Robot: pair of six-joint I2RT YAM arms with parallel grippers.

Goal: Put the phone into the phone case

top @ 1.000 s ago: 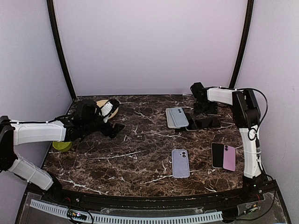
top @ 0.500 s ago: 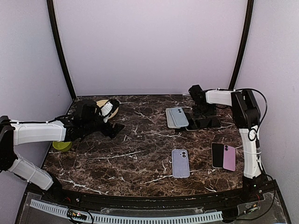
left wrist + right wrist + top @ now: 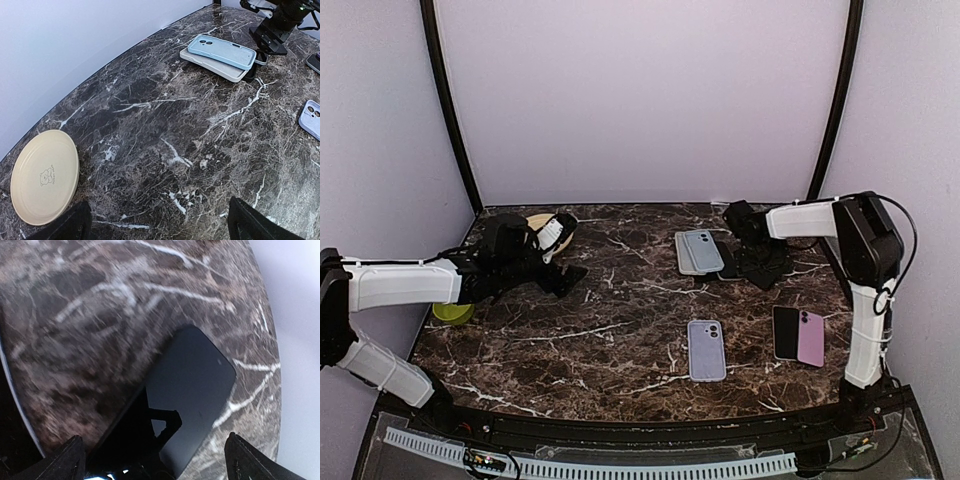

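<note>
A black phone (image 3: 195,385) lies screen up on the marble table, right under my right gripper (image 3: 160,462), whose fingers are spread wide on either side of it. In the top view my right gripper (image 3: 758,262) hangs low beside a light blue phone case (image 3: 701,247) stacked on a grey case (image 3: 684,256). The two cases also show in the left wrist view, blue (image 3: 222,50) and grey (image 3: 220,69). My left gripper (image 3: 563,277) is open and empty over bare marble at the left.
A lavender phone (image 3: 706,349) case lies at front centre. A black phone (image 3: 785,332) and a pink one (image 3: 811,337) lie side by side at front right. A cream plate (image 3: 45,175) and a yellow-green bowl (image 3: 453,312) sit at the left.
My right gripper has turned and dropped lower over the black phone next to the cases. The left arm has not moved.
</note>
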